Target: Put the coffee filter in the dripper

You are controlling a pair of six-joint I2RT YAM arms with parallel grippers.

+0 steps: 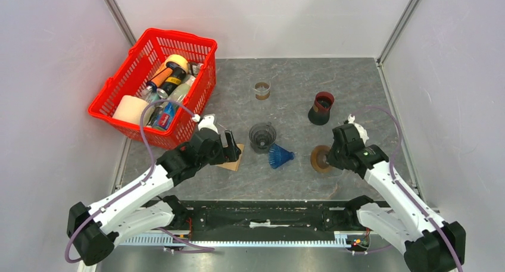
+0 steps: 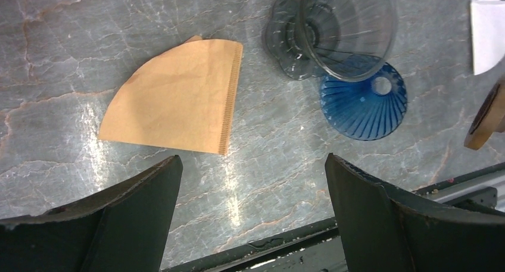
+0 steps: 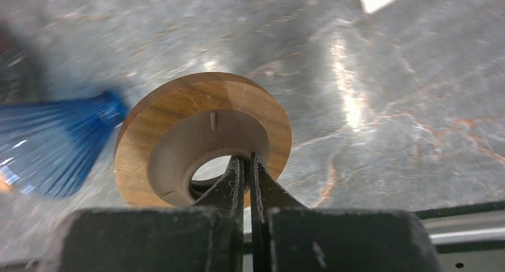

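Note:
The brown paper coffee filter (image 2: 175, 93) lies flat on the grey table, folded into a fan shape. My left gripper (image 2: 251, 162) hovers open just in front of it, and in the top view (image 1: 229, 144) it covers part of the filter (image 1: 233, 159). A clear grey dripper (image 2: 348, 28) stands upright right of the filter (image 1: 262, 136). A blue dripper (image 2: 363, 105) lies on its side beside it (image 1: 280, 156). My right gripper (image 3: 245, 159) is shut on the wooden ring (image 3: 178, 105), pinching the rim of its hole and holding it tilted (image 1: 320, 159).
A red basket (image 1: 119, 114) full of bottles stands at the back left. A small glass jar (image 1: 262, 90) and a dark cup (image 1: 322, 108) stand farther back. A white paper (image 2: 488, 34) lies right of the drippers. The table's black front edge (image 2: 286, 236) runs close under both grippers.

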